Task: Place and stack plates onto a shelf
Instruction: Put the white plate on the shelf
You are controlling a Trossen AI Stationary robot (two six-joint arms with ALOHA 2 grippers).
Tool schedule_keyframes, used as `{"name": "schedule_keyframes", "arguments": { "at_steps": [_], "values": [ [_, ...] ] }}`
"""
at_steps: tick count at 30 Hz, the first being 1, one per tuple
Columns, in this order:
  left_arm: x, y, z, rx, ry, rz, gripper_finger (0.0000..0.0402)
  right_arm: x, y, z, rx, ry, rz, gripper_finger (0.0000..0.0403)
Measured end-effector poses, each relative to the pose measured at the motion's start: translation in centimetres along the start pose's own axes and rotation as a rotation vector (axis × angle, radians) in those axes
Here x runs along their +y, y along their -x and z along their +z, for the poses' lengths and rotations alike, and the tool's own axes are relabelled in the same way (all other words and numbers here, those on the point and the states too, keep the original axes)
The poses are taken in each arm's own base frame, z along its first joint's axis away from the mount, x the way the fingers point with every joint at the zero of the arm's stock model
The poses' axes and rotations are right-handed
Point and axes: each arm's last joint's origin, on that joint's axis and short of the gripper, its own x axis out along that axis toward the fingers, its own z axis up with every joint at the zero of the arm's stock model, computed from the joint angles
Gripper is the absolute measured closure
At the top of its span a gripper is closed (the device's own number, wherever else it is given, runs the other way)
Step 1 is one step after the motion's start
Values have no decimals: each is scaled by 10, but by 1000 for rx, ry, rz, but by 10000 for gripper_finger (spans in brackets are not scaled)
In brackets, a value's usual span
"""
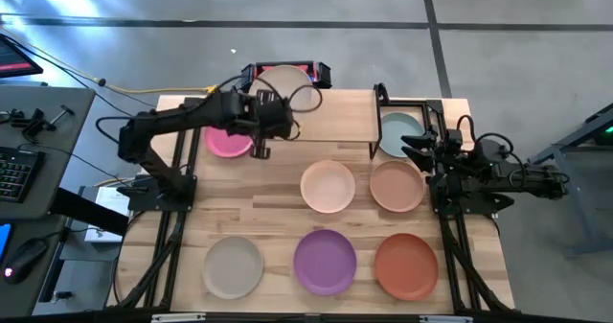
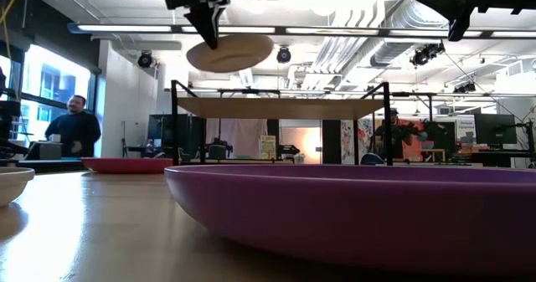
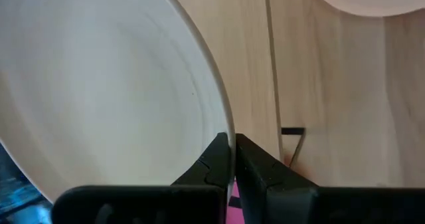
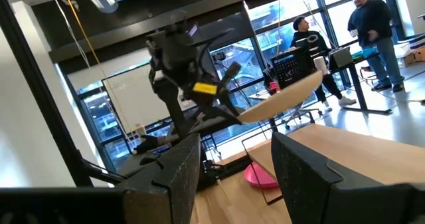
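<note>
- The left end effector hung above the shelf's left end, its fingers pinched tight on the rim of an off-white plate.
- That plate was held in the air, tilted, higher than the shelf.
- A pink plate lay on the tabletop beside the shelf, and a pale teal plate lay at the shelf's right end.
- The right end effector waited near the teal plate with its fingers spread and nothing between them.

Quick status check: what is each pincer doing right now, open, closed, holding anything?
Left pincer: closed on the rim of the off-white plate, held in the air above the shelf.
Right pincer: open, holding nothing, at the table's right edge.
</note>
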Motion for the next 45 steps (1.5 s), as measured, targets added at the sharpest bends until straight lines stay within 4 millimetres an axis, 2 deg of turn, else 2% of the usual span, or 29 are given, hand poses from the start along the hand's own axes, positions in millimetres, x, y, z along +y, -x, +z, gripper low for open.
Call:
{"name": "schedule_keyframes", "arguments": {
  "at_steps": [8,19,31,39,45],
  "values": [
    [19,-11,-6,-47,68,-72,397,0,0,0,-2,-52,-5,231],
    [10,-46,8,21,-2,-140,397,-1,0,-2,13,-111,-13,231],
    [3,-65,12,103,-46,-180,397,-2,0,-6,54,-121,-30,231],
    [3,-66,12,119,-13,-169,392,-2,0,-6,55,-119,-31,231],
    [3,-66,9,141,2,-177,363,-2,0,-6,57,-117,-32,231]
  ]
}}
